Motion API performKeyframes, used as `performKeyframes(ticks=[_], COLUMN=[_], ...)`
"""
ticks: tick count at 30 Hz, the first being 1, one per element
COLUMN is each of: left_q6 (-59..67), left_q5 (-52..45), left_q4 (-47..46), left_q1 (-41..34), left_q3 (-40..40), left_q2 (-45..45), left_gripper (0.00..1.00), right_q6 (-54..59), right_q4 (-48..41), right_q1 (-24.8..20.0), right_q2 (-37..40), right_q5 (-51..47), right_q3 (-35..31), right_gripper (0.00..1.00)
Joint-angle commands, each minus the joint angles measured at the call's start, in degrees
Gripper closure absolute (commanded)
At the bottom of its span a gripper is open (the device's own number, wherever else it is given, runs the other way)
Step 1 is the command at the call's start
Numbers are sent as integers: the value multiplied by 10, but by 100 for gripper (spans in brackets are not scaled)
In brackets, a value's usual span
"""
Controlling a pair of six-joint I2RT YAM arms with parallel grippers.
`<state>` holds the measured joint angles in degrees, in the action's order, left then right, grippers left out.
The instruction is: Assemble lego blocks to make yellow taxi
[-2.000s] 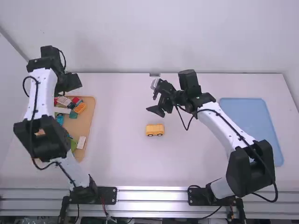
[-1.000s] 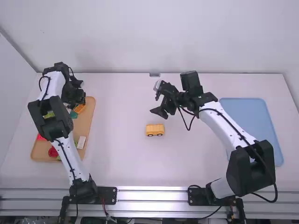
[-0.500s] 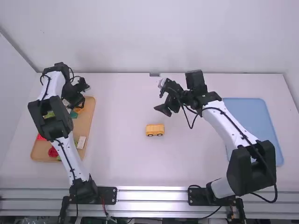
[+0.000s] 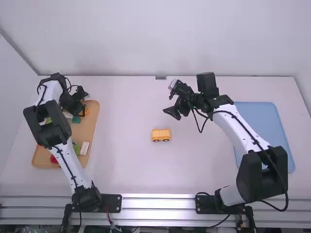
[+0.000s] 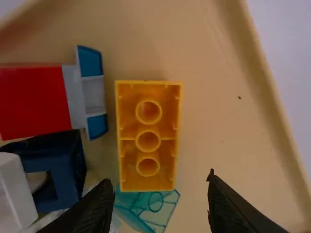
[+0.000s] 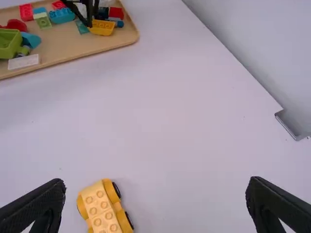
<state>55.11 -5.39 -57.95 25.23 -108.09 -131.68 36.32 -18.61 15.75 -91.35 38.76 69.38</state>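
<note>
1. Big stage first: the white table (image 4: 126, 160), with the blue tray (image 4: 265, 128) out by the right arm and the wooden tray (image 4: 90, 128) on the left arm's side.
2. Inside that wooden tray, near its far end, lies the piece I fancy for the next pick, and the left arm is clearly the nearer one.
3. Right gripper (image 6: 155, 187): fingers spread wide, nothing between them, up beyond the wheeled base and well apart from the tray of blocks.
4. Left gripper (image 5: 159, 182): fingers about half open, empty, and poised at the block. Here's the key! The block lies just ahead of the fingertips, its near end roughly in line with the gap, long axis running away from them, so its long sides face the fingers. A little further forward, then a squeeze across the width, looks right.
5. The yellow wheeled base (image 4: 161, 133) sits mid-table, upright on dark wheels, studs up.
6. And the yellow block (image 5: 148, 136): orange-yellow, oblong, hollow side up, three round tubes in a row. It probably needs turning over before stacking. The teal piece (image 5: 153, 211) crowds its near end, so that could snag.
</note>
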Motion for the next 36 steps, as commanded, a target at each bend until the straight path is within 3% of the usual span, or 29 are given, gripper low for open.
performKeyframes(ticks=[1, 8, 16, 26, 36], left_q6=[-3, -17, 11, -68, -82], left_q5=[-12, -23, -13, -2, 7], left_q4=[8, 40, -7, 41, 67], left_q1=[-4, -4, -5, -7, -12], left_q3=[17, 30, 30, 43, 61], left_q2=[-6, -6, -6, -6, -6], left_gripper=[49, 50, 51, 47, 59], right_q6=[0, -1, 0, -1, 1], right_q4=[-1, 2, 2, 1, 3], right_q1=[4, -1, 0, -4, -4], right_q2=[-5, -5, -5, -5, -5], right_q5=[2, 2, 2, 2, 2], right_q3=[19, 19, 19, 19, 19], right_gripper=[1, 1, 1, 1, 1])
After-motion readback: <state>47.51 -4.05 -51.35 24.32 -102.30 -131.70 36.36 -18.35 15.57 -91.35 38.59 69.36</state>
